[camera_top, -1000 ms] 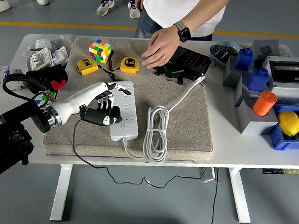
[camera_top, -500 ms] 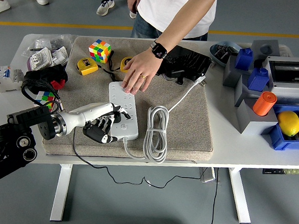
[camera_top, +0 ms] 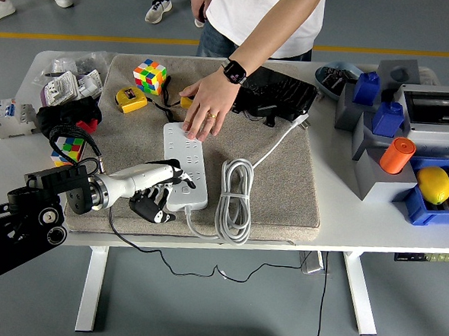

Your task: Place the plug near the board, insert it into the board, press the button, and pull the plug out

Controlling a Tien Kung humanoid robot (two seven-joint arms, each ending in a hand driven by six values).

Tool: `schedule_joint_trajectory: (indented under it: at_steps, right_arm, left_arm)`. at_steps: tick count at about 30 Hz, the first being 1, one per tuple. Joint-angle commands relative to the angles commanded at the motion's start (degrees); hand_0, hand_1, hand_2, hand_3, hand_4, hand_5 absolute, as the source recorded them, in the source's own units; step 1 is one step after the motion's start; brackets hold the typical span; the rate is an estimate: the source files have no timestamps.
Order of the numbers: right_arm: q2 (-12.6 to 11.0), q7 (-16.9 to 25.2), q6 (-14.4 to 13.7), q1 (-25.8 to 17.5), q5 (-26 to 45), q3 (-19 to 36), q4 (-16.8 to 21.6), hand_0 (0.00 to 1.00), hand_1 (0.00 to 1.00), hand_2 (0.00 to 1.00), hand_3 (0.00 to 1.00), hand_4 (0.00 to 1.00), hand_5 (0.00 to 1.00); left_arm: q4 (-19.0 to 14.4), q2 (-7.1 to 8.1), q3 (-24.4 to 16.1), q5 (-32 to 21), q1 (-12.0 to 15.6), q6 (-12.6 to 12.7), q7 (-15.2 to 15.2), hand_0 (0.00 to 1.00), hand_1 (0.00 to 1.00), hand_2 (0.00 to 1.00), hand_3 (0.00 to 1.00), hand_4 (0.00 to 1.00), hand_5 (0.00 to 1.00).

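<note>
2 hands meet at the white power strip [camera_top: 184,166]: the robot's at its lower left, a person's at its upper end. Going from the left of the frame, a white breaker block [camera_top: 8,117] sits at the table's [camera_top: 358,222] far left edge, with a black-and-red bundle [camera_top: 67,117] beside it and a small colourful cube [camera_top: 67,148] just below that. Packets in clear wrap [camera_top: 68,84] lie in the upper left. The black left arm comes in from the lower left corner, and the left hand [camera_top: 156,191] rests on the beige mat [camera_top: 285,179], its white fingers [camera_top: 180,178] stretched onto the lower left part of the strip while the dark fingers beneath are curled at its edge; whether they clasp anything I cannot tell. A thin black cable [camera_top: 165,262] hangs below the table edge under it. Higher up lie a Rubik's cube [camera_top: 150,77] and a yellow tape measure [camera_top: 127,99]. The person's hand [camera_top: 207,106] presses flat on the strip's upper end, covering part of a second yellow tape measure [camera_top: 185,101]. Right of the strip lies its coiled white cord [camera_top: 236,197], running up to the plug [camera_top: 302,122], which lies well apart from the strip, beside a black pouch [camera_top: 279,92]. On the right stand grey and blue blocks [camera_top: 370,101], an orange cylinder [camera_top: 397,155] and a yellow ball [camera_top: 434,184] in a blue bin [camera_top: 426,214].
</note>
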Motion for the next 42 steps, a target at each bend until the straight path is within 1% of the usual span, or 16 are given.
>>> schedule_joint_trajectory:
  at_steps: [5,13,23,34,42]
  right_arm:
    - [0.12,0.02,0.00,-0.05,-0.06,0.20,0.06,0.706,0.708,0.705,0.598,0.998,0.593]
    - [0.13,0.05,-0.02,-0.09,-0.09,0.26,0.07,0.707,0.708,0.705,0.599,0.998,0.593]
    - [0.14,0.06,-0.04,-0.13,-0.21,0.41,0.18,0.705,0.708,0.704,0.599,0.998,0.594]
    - [0.17,0.10,-0.07,-0.15,-0.21,0.52,0.21,0.705,0.708,0.704,0.598,0.998,0.593]
    - [0.21,0.09,-0.05,-0.15,-0.23,0.43,0.22,0.705,0.708,0.705,0.599,0.998,0.593]
  left_arm:
    - [1.22,-0.44,0.03,0.58,-0.10,-0.21,0.42,0.037,0.120,0.226,0.810,0.782,0.002]
    - [1.92,-0.57,0.45,0.95,-0.04,-0.18,0.69,0.037,0.116,0.225,0.807,0.782,0.002]
    - [2.03,-0.57,1.00,0.84,-0.16,-0.31,0.87,0.036,0.113,0.218,0.805,0.790,0.002]
    - [1.88,-0.85,2.12,2.21,-0.45,-0.66,2.99,0.035,0.113,0.219,0.807,0.785,0.002]
    - [2.05,-0.89,1.19,2.08,-0.30,0.06,2.81,0.034,0.113,0.219,0.808,0.783,0.002]
